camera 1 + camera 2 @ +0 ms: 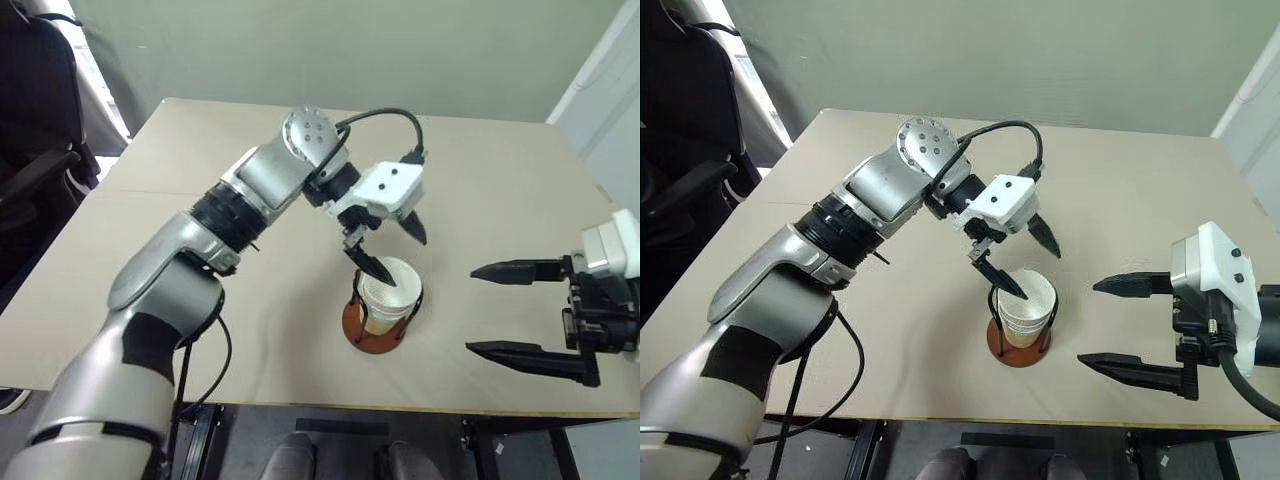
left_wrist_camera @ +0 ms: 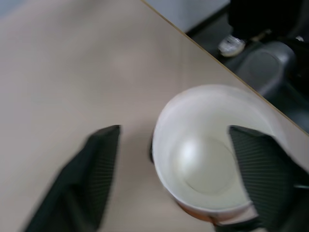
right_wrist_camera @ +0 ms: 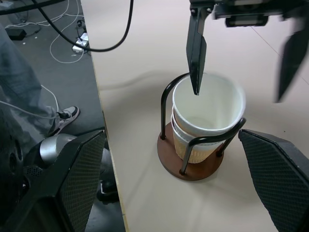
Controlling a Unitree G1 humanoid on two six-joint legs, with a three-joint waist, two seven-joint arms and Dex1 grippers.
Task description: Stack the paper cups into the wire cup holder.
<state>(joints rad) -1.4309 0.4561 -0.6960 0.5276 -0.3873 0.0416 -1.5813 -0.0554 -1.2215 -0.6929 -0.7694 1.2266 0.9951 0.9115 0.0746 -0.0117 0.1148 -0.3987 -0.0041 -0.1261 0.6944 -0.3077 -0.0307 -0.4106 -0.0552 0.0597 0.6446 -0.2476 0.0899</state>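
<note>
Head camera, stack: I see the paper cups [image 1: 388,295] nested in the wire cup holder [image 1: 378,318], which stands on the tabletop [image 1: 200,250] near its front edge. The wrist views show at least two rims, so I cannot count the cups for sure.

Head camera, left hand: my left hand [image 1: 388,250] hangs over the stack with its fingers apart. One fingertip [image 1: 380,269] is at or just inside the top cup's rim, the other is off to the far side and above. It grips nothing.

Head camera, right hand: my right hand [image 1: 1115,325] waits on the right, fingers spread wide and empty, well apart from the holder.

Left wrist camera: I look down into the white inside of the top cup [image 2: 210,157]. One finger [image 2: 263,169] overlaps the cup mouth, the other [image 2: 94,166] is outside over bare tabletop.

Right wrist camera: the black wire loops [image 3: 166,104] hug the stack, and the top cup sits a little proud and seems slightly tilted. The left hand's fingertip [image 3: 195,72] points into the cup mouth.

Risk, snag: if I lift or swing away carelessly, the inside finger could catch the rim and drag the top cup out, or tip the holder.

Risk, edge: the holder sits near the front edge, so a sideways knock could send it off.

Risk, seating: a tilted top cup may not be fully nested and could pop loose.
</note>
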